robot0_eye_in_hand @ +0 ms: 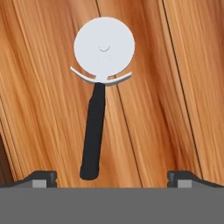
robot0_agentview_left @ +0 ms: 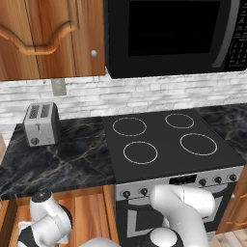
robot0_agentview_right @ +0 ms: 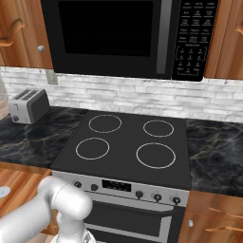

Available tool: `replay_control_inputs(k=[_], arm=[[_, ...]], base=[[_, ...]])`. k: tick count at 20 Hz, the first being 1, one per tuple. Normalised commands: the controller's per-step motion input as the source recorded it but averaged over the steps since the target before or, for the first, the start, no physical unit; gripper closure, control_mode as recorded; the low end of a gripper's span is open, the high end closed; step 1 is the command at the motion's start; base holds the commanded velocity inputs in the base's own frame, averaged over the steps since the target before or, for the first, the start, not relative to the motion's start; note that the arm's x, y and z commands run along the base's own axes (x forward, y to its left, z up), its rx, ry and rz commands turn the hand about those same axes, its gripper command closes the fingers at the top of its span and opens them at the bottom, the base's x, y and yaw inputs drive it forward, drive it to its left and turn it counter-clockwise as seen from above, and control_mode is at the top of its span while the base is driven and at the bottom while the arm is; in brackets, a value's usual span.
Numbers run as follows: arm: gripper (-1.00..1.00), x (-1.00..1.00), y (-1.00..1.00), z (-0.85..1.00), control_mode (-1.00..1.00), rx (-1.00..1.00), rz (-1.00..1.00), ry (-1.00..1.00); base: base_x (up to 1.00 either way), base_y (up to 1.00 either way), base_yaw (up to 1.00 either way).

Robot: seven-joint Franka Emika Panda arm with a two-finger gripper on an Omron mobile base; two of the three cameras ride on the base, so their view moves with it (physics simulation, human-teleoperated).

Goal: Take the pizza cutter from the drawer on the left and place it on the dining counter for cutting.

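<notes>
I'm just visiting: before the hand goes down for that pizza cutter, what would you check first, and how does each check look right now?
1. Gripper open: ok.
2. Pizza cutter in sight, lying flat on the drawer floor: ok.
3. Handle between the two finger tips: ok, though nearer one tip.
4. Nothing else beside the cutter: ok.
5. Height left above the cutter: cannot tell.
6. Dining counter free for it: cannot tell.
</notes>
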Motion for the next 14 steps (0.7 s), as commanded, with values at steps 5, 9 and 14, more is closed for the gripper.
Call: replay_control_inputs(k=[5,9,14], arm=[[-1.00,0.00,0.02,-0.12,-1.00,0.00,0.00,0.00],[-1.00,0.09,0.02,-0.08,-1.00,0.00,0.00,0.00],[-1.00,0.21,0.00,-0.09,-1.00,0.00,0.00,0.00]], base=[[0.00,0.00,0.00],[0.00,0.00,0.00],[0.00,0.00,0.00]])
